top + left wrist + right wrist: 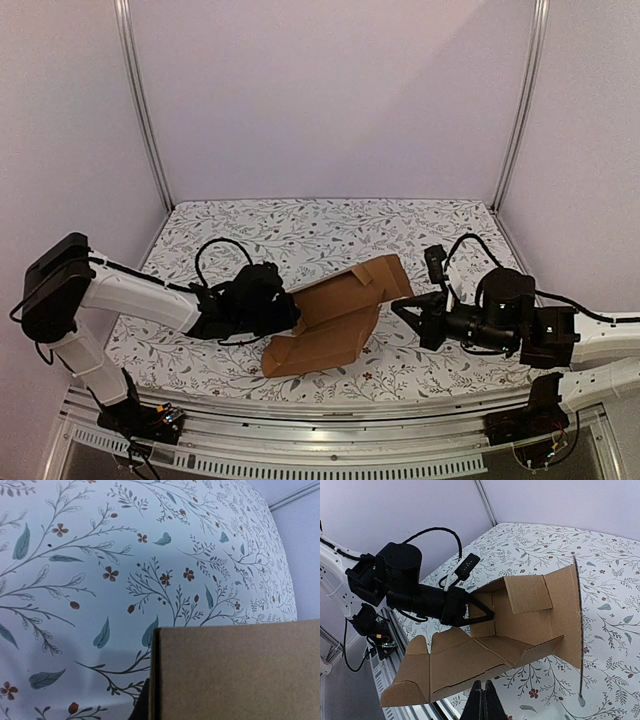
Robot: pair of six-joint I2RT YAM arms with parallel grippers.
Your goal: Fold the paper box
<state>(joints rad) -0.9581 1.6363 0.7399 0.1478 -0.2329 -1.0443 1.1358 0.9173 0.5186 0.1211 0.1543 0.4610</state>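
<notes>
**Mia:** What's the biggest thing here?

**Ben:** The table (450,230). It has little flowers and leaves all over its top.

**Mia:** Where's the paper box (335,320)?

**Ben:** It's held up at a tilt above the table, between the two sets of fingers. It touches the left ones and sits just in front of the right ones.

**Mia:** Is it a real box now?

**Ben:** Only about half, I think. Some walls (525,595) stand up and make a small open room. The long flaps (420,675) are spread out, and nothing covers the top.

**Mia:** What's the left gripper (487,615) doing?

**Ben:** It looks like it's pinching one thin wall on its side of the box.

**Mia:** And the right gripper (482,697)?

**Ben:** Its fingers are pressed together with nothing in them. The box edge is just past the tips. I can't tell if they touch it.

**Mia:** So what's left?

**Ben:** I'd guess the loose flaps need folding up and tucking in, then the top closed.
</notes>
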